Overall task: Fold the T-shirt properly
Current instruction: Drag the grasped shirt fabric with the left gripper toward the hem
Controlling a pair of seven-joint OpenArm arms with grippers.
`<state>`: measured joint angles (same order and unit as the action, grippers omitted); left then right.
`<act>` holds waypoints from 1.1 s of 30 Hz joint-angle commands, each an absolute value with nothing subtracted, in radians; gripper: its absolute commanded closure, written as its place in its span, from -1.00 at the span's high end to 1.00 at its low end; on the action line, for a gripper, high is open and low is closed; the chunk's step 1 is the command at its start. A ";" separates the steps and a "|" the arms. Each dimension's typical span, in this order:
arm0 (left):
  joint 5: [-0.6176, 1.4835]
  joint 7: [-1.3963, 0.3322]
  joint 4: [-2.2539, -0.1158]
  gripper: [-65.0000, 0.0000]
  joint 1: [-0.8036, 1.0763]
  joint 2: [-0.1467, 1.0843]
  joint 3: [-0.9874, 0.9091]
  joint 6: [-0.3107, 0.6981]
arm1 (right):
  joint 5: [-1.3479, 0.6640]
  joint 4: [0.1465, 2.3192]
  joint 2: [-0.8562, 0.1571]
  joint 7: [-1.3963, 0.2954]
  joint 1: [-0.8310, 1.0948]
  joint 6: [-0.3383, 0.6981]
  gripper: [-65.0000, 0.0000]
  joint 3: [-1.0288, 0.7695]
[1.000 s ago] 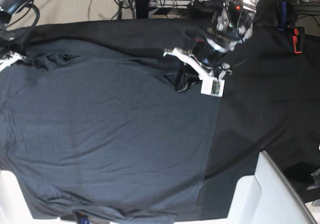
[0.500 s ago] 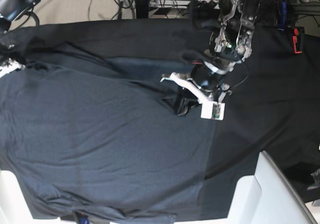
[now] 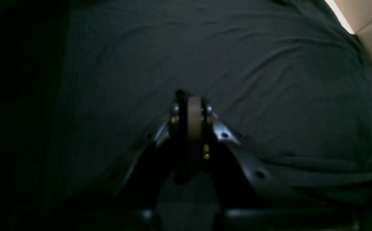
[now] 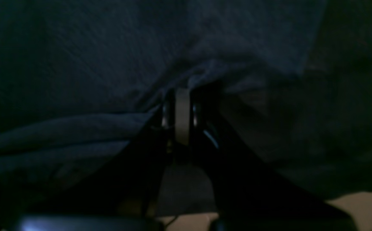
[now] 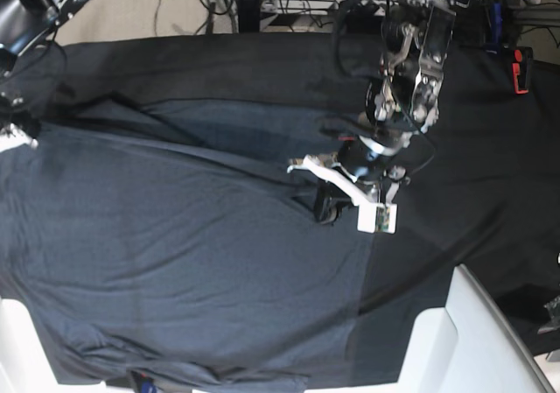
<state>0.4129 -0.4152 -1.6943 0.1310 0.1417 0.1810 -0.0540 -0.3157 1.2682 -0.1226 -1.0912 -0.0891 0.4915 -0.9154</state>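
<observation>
The shirt (image 5: 175,253), dark charcoal and wrinkled, lies spread over the left and centre of the tabletop (image 5: 472,139), which is covered in black cloth. Its long axis runs left to right in the base view. Its right edge runs straight down from beside the left claw (image 5: 325,207) to the tabletop's near edge; its left side passes out of frame. The far edge is lifted into a taut ridge slanting from the upper left corner toward the centre, with a paler band of shirt beyond it. The near hem is bunched into folds at the bottom left.

Left claw: clenched on the shirt's far right edge near the centre of the tabletop, fabric gathered into a small dark pucker at the tips. In the left wrist view the jaws meet flat over smooth shirt (image 3: 237,64).

Right claw (image 5: 12,136): at the far left border of the base view, largely cut off. In the right wrist view the right claw (image 4: 182,93) is clenched on a bunched fold of shirt (image 4: 109,57).

Open room: bare black cloth lies right of the shirt and along the far edge behind it. A red-and-black object (image 5: 521,69) sits at the far right; a white block (image 5: 477,340) stands at the near right corner.
</observation>
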 commanded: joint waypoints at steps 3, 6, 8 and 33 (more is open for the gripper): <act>0.415 -0.394 -1.693 -1.00 0.108 0.142 0.180 -0.054 | -0.337 1.228 -0.153 -1.076 -0.110 0.499 -1.00 -0.865; 0.415 -0.394 -1.684 -1.00 0.105 0.142 0.176 -0.054 | -0.337 1.196 -0.153 -1.053 -0.127 0.499 -1.00 -0.855; 0.415 -0.394 -1.682 -1.00 0.105 0.137 0.140 -0.054 | -0.337 1.170 -0.154 -1.033 -0.131 0.498 -1.00 -0.854; 0.412 -0.394 -1.598 -1.00 0.105 0.114 0.079 -0.054 | -0.337 1.145 -0.153 -0.944 -0.151 0.447 -1.00 -0.774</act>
<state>0.4122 -0.4156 -1.5822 0.1188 0.1139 0.0807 -0.0566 -0.3252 1.1309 -0.1349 -0.9569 -0.1349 0.4442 -0.7723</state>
